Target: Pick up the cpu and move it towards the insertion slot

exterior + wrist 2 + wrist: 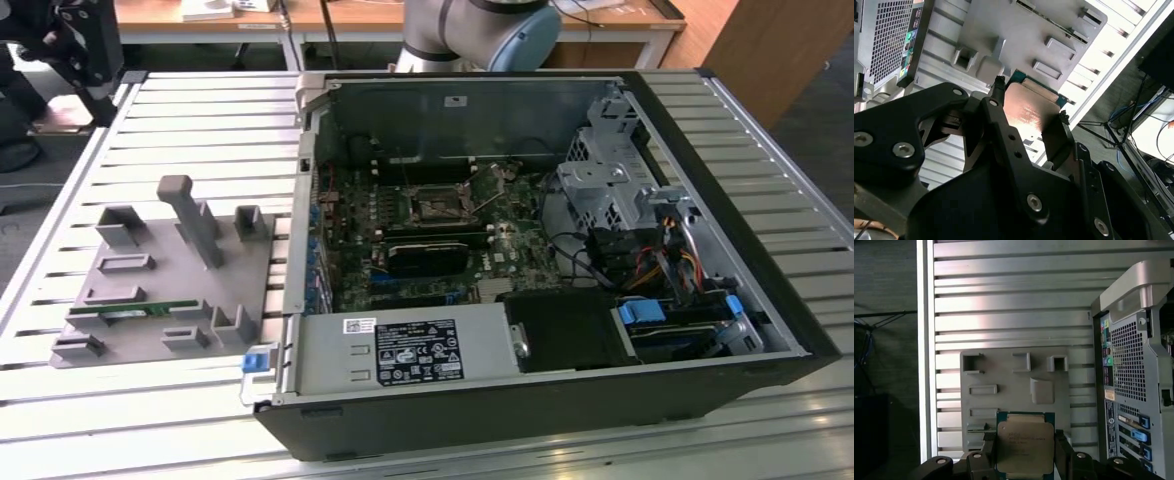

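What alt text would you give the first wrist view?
The cpu, silvery face toward the camera, is clamped between the jaws of the gripper. Behind it lies a grey tray on a slatted metal table, with a computer case beside the tray.

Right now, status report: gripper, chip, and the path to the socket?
Gripper shut on chip. Chip held over grey tray, beside the computer case. Case side open, socket exposed.
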Controlling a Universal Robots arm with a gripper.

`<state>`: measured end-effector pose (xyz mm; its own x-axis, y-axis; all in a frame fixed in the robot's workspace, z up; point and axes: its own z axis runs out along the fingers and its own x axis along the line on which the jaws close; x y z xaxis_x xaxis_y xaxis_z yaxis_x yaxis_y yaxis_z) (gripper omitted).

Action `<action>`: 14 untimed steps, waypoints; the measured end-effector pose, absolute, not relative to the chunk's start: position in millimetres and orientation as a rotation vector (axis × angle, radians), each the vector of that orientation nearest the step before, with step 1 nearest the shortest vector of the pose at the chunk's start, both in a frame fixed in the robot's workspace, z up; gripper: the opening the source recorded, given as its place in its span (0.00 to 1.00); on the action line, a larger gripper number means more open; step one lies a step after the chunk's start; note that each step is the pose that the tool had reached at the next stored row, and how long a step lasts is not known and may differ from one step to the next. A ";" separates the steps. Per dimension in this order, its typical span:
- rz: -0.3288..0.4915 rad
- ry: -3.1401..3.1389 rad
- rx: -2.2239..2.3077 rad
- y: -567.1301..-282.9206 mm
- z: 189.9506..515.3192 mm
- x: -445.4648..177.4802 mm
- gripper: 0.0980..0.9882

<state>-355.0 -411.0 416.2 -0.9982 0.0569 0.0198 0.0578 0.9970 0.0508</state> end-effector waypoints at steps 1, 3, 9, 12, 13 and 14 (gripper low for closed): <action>-0.080 -3.121 -0.090 -411.0 416.2 -352.1 0.50; -0.080 -3.121 -0.090 -411.0 416.0 -347.8 0.50; -0.080 -3.121 -0.090 -411.0 416.0 -340.7 0.50; -0.080 -3.121 -0.090 -411.0 416.0 -338.2 0.50; -0.080 -3.121 -0.090 -411.0 416.0 -337.4 0.50; -0.080 -3.121 -0.090 -411.0 416.0 -336.3 0.50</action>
<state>-336.3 -411.0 416.0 -0.9982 0.0569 0.0197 0.0579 0.9970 0.0509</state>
